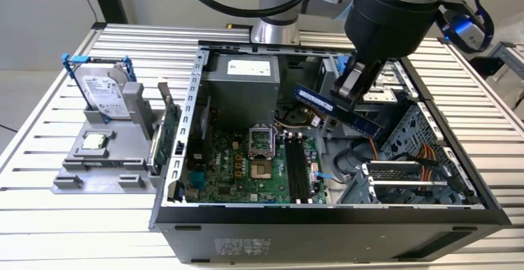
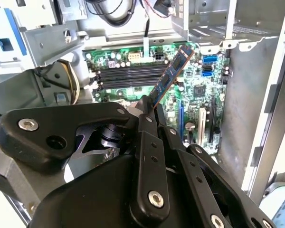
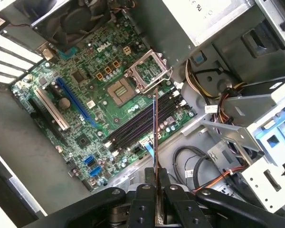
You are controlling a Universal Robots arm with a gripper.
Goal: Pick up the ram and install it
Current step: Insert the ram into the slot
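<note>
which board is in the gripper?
The blue ram, clamped in the gripper over the open case. The green card stands outside the case; the motherboard lies inside it.

an open computer case [image 1: 327,227] sits on the slatted metal surface [image 1: 73,221], grey power supply [image 1: 242,89] inside — beside it, on the exterior view's left, a grey rack [image 1: 90,172] holds a hard drive [image 1: 105,92] and a green card [image 1: 166,136] upright.

tool [image 3: 156,191] gripping ram [image 3: 155,137] edge-on, over motherboard slots [image 3: 133,129]
</note>
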